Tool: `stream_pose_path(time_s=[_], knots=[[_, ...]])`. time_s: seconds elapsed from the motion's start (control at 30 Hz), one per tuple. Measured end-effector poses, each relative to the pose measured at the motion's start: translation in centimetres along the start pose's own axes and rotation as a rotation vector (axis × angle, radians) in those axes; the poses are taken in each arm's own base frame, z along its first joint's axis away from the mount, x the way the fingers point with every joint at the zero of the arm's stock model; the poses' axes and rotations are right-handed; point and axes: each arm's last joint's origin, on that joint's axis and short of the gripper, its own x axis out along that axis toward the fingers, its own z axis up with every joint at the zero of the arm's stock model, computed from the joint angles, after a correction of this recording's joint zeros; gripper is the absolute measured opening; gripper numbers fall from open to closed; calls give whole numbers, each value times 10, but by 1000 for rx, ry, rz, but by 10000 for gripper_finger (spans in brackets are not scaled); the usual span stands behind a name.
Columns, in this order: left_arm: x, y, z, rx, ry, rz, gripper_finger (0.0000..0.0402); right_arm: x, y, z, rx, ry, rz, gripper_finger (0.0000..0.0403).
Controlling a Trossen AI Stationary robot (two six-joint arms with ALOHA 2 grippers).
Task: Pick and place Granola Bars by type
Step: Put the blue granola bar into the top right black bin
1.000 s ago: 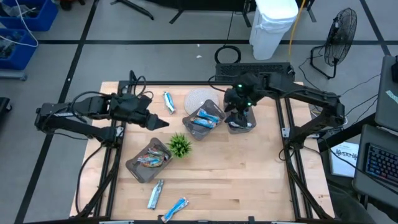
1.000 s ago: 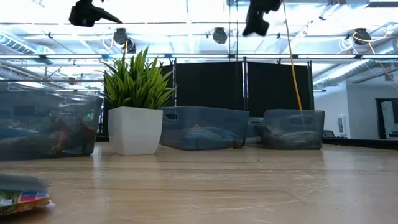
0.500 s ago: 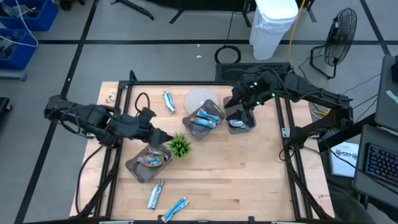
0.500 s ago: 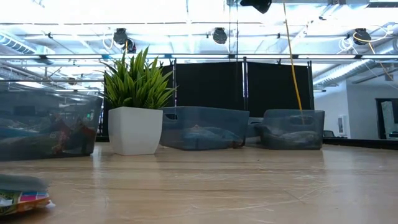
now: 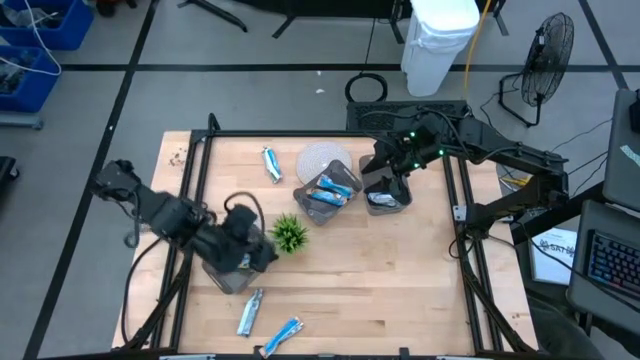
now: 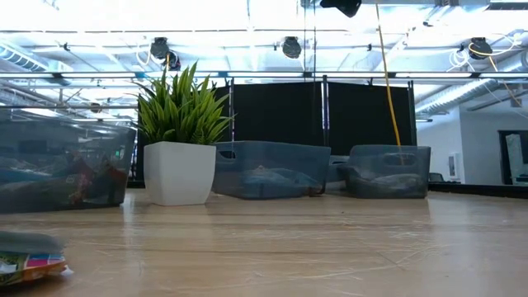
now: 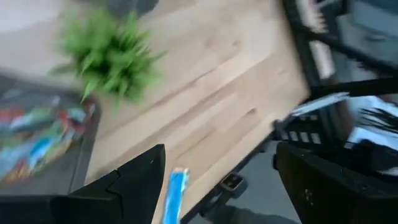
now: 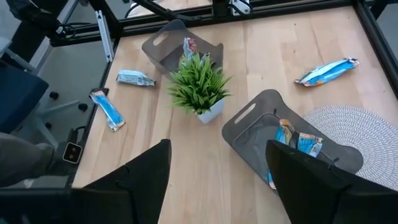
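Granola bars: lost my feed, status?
Left gripper open, empty, over near-left tray. Right gripper open, empty, above far tray. Three granola bars loose on table. Plant beside left gripper.

A small green plant (image 5: 290, 233) stands beside grey trays (image 5: 327, 190).

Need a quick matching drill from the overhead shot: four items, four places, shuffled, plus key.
Items:
1. left gripper
2. right gripper
3. plant
4. woven mat

Places:
A. partly under the middle tray, at the table's far side
B. over the left tray, near the table's left edge
C. between the left tray and the middle tray
D. over the right tray

Pairs: 1-B, 2-D, 3-C, 4-A
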Motion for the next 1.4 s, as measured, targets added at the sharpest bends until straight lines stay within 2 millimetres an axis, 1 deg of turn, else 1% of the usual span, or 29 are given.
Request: stream_pose_path(time_s=[0.1, 0.3, 0.53, 0.67, 0.87, 1.03, 1.2, 1.4], knots=[[12, -1, -15, -69, 17, 76, 304, 0, 0, 0, 1, 2, 0, 256], [36, 5, -47, -192, 49, 266, 305, 0, 0, 0, 1, 2, 1, 259], [64, 5, -82, -285, 123, 397, 305, 0, 0, 0, 1, 2, 1, 260], [79, 7, -99, -284, 139, 459, 305, 0, 0, 0, 1, 2, 1, 259], [109, 12, -120, -241, 121, 555, 305, 0, 0, 1, -5, -12, 0, 263], [139, 20, -144, -274, 226, 681, 305, 0, 0, 2, -9, -23, 0, 263], [163, 28, -167, -278, 226, 732, 305, 0, 0, 2, -10, -24, 0, 263], [181, 36, -177, -263, 198, 781, 305, 0, 0, 3, -30, -26, 0, 263]])
